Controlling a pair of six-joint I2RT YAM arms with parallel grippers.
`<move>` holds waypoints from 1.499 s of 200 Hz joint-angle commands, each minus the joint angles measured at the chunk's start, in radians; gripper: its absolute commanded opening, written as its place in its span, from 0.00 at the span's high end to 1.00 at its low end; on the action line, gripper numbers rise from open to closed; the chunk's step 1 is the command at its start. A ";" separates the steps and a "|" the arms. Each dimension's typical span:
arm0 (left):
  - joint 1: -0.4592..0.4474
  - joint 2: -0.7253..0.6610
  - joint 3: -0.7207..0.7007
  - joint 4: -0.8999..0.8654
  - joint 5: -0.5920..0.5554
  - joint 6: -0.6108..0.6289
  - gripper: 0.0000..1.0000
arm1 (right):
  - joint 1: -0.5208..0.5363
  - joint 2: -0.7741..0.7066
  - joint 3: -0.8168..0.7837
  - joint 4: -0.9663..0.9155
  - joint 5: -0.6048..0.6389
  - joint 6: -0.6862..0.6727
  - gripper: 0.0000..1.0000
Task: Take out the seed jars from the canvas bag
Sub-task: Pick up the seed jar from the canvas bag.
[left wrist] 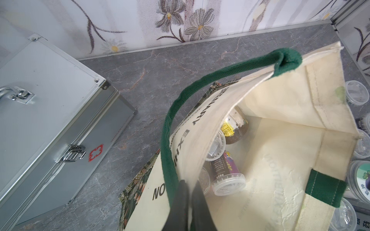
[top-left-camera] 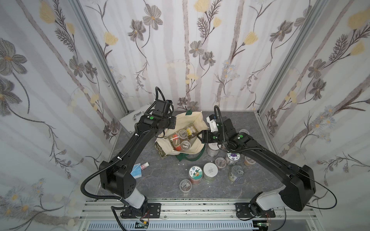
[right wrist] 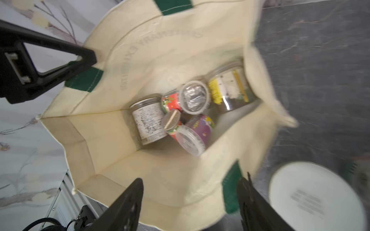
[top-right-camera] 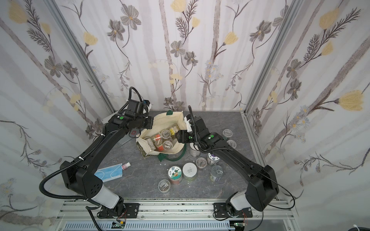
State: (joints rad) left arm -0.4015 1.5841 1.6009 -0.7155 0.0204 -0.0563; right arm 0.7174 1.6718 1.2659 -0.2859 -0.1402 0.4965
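The cream canvas bag stands open at the table's middle back, with several seed jars lying inside it. My left gripper is shut on the bag's left rim beside a green handle and holds the mouth open. My right gripper hovers open over the bag's right rim with nothing between its fingers; that view is blurred. Several more seed jars stand on the table in front of and right of the bag, in both top views.
A silver metal case with a red cross lies at the back left, close to the bag. A blue face mask and a tiny pink-capped bottle lie front left. Patterned walls close three sides.
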 commanded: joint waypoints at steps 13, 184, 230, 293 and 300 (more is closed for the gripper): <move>-0.024 -0.022 -0.023 0.083 -0.044 0.036 1.00 | 0.130 0.200 0.134 0.118 0.031 0.055 0.32; -0.056 -0.123 -0.132 0.208 -0.060 0.064 1.00 | 0.179 0.248 0.113 0.270 0.134 0.192 0.19; -0.066 -0.121 -0.134 0.206 -0.076 0.078 1.00 | 0.159 0.346 0.147 0.218 0.159 0.202 0.16; -0.068 -0.112 -0.131 0.205 -0.076 0.076 1.00 | 0.159 0.448 0.159 0.179 0.226 0.208 0.14; -0.068 -0.111 -0.130 0.203 -0.077 0.076 1.00 | 0.160 0.456 0.162 0.175 0.234 0.208 0.13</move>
State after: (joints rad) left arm -0.4686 1.4712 1.4658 -0.5957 -0.0517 0.0082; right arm 0.8761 2.1021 1.4139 -0.1066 0.0444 0.6952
